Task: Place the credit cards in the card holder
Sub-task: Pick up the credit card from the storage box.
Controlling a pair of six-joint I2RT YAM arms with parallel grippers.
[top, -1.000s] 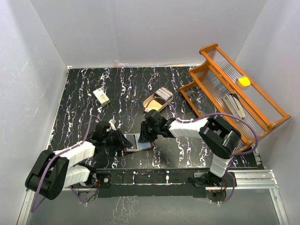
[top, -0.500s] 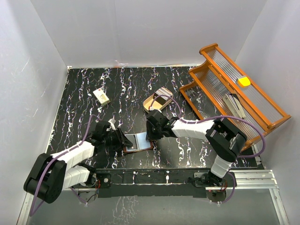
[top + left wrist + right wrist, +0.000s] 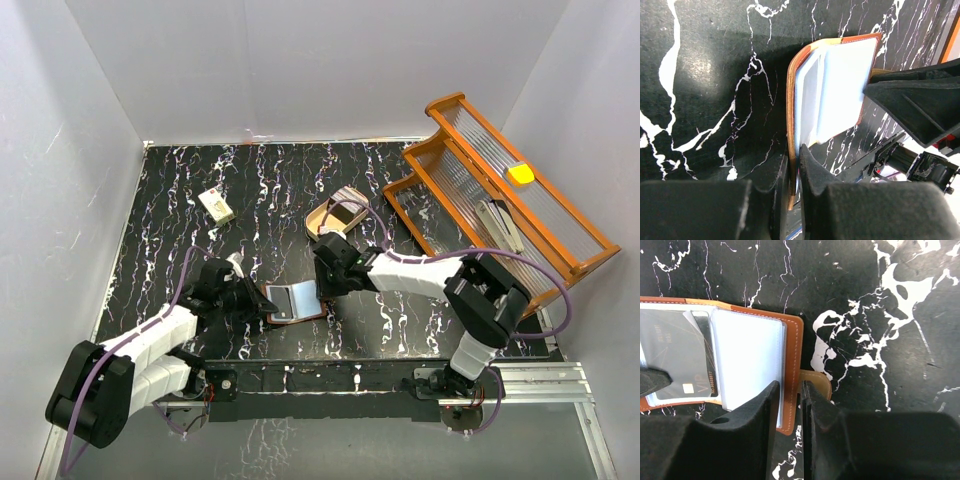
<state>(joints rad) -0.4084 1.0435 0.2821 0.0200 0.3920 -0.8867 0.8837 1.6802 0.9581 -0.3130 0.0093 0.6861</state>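
Brown leather wallet (image 3: 295, 300) lies open on the table (image 3: 200, 180), my left gripper (image 3: 794, 159) pinching one cover edge, right gripper (image 3: 790, 390) part open at the other. Looks light and floppy, so the edges seem the best place to hold. One stiff, slick card (image 3: 677, 360) sits inside.

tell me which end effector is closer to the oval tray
Right. The right end effector is part open at the wallet's right edge, just below the tray in the overhead view; the left end effector clamps its left edge, farther off.
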